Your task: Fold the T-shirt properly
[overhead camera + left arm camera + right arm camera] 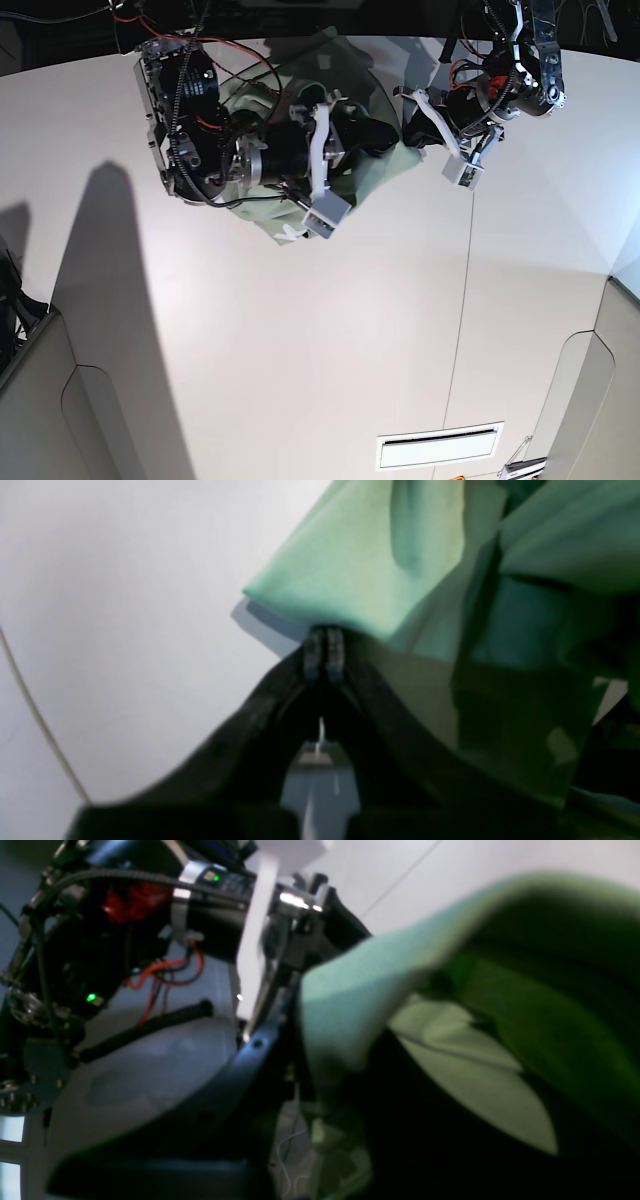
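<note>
The pale green T-shirt [375, 180] hangs bunched between my two arms at the far side of the white table [300, 330]. In the left wrist view my left gripper [324, 635] has its fingertips pressed together on an edge of the T-shirt [360, 570], which spreads up and to the right. In the right wrist view the T-shirt [350, 990] drapes over my right gripper [302, 1010] and hides most of its fingers; a fold runs down between the dark jaws. In the base view the right gripper [365, 135] and the left gripper [410, 122] are close together in the cloth.
A thin seam [466, 300] runs down the table, and a white slot [440, 447] lies near its front edge. Grey panels [50, 400] flank both lower corners. Arm hardware with red wires [150, 975] fills the left of the right wrist view.
</note>
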Tool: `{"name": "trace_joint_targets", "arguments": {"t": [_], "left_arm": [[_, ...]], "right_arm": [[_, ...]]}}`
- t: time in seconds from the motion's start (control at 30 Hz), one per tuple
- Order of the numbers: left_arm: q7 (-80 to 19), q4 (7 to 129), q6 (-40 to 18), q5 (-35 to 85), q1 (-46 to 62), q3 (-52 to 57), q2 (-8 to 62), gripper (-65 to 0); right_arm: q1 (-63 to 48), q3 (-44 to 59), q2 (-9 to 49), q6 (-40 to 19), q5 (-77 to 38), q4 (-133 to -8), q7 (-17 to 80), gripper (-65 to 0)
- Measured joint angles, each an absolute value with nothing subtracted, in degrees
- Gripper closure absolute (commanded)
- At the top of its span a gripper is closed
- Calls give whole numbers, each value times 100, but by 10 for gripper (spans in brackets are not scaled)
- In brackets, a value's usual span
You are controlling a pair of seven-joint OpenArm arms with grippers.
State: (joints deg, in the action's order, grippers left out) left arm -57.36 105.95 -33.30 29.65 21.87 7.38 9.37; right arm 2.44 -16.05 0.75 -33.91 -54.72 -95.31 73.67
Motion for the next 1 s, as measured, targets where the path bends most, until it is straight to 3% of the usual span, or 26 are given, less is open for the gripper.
{"name": "trace_joint_targets", "arguments": {"t": [0.23,0.33,0.4,0.6,1.0], "left_arm": [[-5734,10595,-3330,2974,2187,738,934,0],[-5736,10582,-3328,3030,2187,738,937,0],[-5736,10582,-3328,3050,2187,738,937,0],[-5736,10578,-3328,3068,2185,738,937,0],[-6088,11006,-3317,3035,2211,746,937,-3]], "right_arm": [[244,-1616,-226,-3391,-5454,-9531,7352,0],[244,-1616,-242,-3391,-5454,-9531,7354,-130],[244,-1616,-242,-3391,-5457,-9531,7356,-182],[239,-1616,-239,-3391,-5758,-9647,7942,-185],[239,-1616,-106,-3391,-5802,-10895,8073,-185]]}}
